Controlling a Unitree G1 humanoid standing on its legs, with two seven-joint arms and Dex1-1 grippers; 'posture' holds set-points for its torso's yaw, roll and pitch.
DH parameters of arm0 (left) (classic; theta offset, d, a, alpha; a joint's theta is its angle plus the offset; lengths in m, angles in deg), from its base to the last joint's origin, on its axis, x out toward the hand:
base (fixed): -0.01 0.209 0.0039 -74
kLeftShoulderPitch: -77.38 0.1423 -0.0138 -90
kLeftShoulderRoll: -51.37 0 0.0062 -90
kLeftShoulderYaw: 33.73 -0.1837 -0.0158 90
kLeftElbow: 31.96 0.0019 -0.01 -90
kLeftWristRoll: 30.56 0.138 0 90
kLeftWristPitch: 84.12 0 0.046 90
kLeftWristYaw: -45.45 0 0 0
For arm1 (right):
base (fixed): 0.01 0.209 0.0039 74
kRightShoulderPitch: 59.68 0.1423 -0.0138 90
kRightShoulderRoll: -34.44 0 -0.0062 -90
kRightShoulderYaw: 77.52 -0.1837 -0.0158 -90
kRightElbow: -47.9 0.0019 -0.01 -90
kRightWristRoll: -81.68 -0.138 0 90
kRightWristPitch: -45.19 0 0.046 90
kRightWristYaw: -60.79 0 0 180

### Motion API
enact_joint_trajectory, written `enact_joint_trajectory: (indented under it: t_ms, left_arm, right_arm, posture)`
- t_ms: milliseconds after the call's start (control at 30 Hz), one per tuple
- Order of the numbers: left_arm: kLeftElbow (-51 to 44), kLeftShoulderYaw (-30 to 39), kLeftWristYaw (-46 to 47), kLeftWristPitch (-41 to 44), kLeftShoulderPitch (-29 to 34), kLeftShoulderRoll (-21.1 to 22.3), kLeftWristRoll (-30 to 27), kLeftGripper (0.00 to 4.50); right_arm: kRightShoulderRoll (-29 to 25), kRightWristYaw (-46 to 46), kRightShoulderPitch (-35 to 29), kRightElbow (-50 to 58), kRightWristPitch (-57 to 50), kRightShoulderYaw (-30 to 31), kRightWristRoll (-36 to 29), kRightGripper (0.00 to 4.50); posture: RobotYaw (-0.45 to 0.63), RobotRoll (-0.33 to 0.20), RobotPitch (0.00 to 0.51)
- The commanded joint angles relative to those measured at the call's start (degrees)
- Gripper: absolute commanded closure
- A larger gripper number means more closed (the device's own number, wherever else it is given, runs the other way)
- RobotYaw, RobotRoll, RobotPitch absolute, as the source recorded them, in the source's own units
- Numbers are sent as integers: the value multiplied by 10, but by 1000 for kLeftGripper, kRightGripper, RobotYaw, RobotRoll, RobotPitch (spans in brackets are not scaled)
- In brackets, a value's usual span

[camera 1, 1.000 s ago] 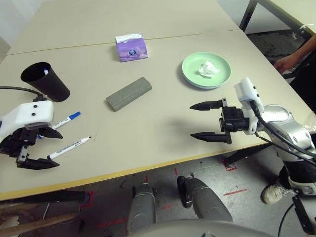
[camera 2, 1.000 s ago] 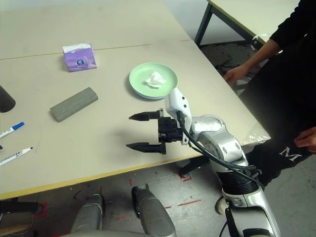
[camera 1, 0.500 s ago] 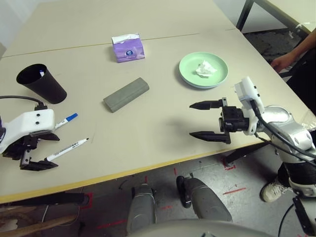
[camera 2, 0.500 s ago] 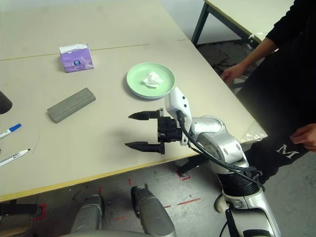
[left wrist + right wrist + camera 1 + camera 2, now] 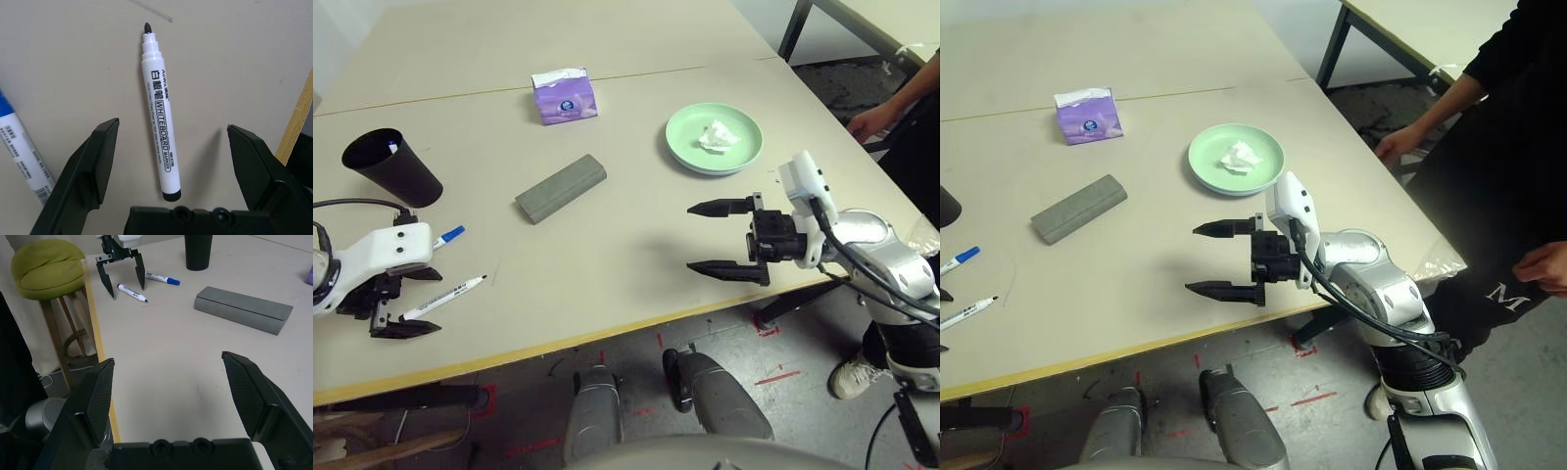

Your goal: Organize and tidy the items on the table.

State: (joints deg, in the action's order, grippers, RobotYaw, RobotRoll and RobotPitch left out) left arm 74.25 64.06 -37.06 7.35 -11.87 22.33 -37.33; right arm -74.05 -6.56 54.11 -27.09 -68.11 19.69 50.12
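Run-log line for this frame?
left gripper: open, straddling black-tipped marker | right gripper: open, empty, over table | phase: pre-grasp

The black-tipped marker [image 5: 160,142] reads "AoWG" and "WHITEBOARD MARKER".

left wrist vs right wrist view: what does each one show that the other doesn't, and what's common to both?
Left wrist alone: the printed label on the black-tipped marker, read close up between the open left gripper.

Right wrist alone: the grey case, the black cup, a green stool beside the table, and the open right gripper.

Both: the black-tipped marker, the blue-capped marker, the beige table and its yellowish edge.
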Motion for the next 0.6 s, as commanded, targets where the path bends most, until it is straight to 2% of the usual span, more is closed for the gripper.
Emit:
enact_joint_trajectory:
  t_ms: [33,367,600]
  left_arm:
    - [9,-13,1,-2,-11,-7,7,11]
    - [5,-29,-2,32,-24,-12,4,11]
    - [4,-36,12,22,-15,-15,18,11]
  right_arm:
    - [-2,3,1,11,-5,-5,-6,0]
    - [-3,8,-2,17,-3,-6,-8,0]
    - [-3,8,4,16,-5,-7,-9,0]
  posture:
    - [-146,0,195]
    - [-152,0,194]
    - [-152,0,195]
